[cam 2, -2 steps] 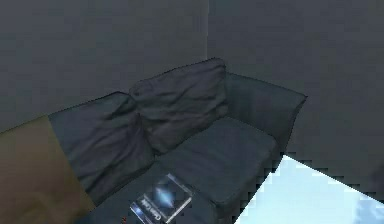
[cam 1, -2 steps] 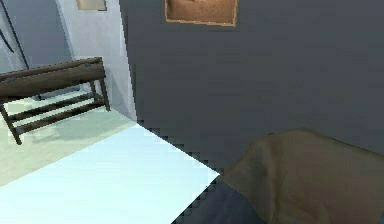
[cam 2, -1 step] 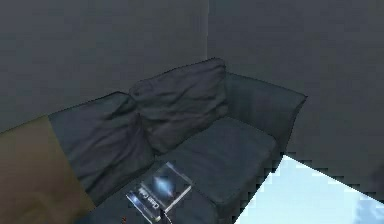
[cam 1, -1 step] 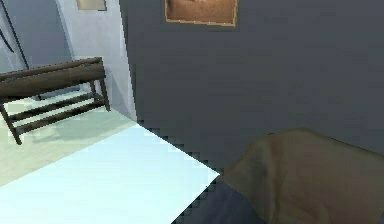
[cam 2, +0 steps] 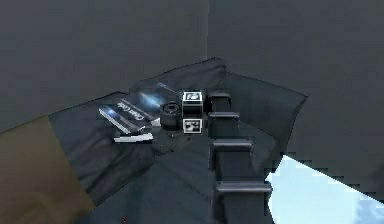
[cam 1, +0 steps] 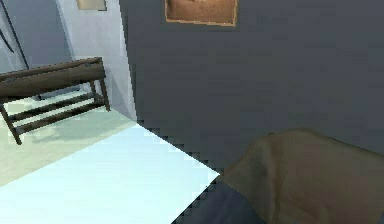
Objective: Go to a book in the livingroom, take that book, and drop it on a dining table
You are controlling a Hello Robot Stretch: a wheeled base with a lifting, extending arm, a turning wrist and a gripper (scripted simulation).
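Observation:
A dark blue book (cam 2: 126,116) with pale page edges lies on the seat of a dark grey sofa (cam 2: 110,160) in the arm side view. My arm (cam 2: 236,160) rises from the bottom edge, and two white marker squares (cam 2: 192,110) stand at its far end. Just left of them is the gripper (cam 2: 160,115), its dark body close to the book's right end. The book rests on the sofa at the gripper's far end, so I cannot tell whether the gripper holds anything or touches the book.
A brown blanket (cam 2: 35,165) covers the sofa's left part and shows again as a brown blanket (cam 1: 310,180) in the forward view. Ahead is a dark wall with a framed picture (cam 1: 200,10). A dark wooden bench (cam 1: 55,90) stands left on pale floor (cam 1: 100,170).

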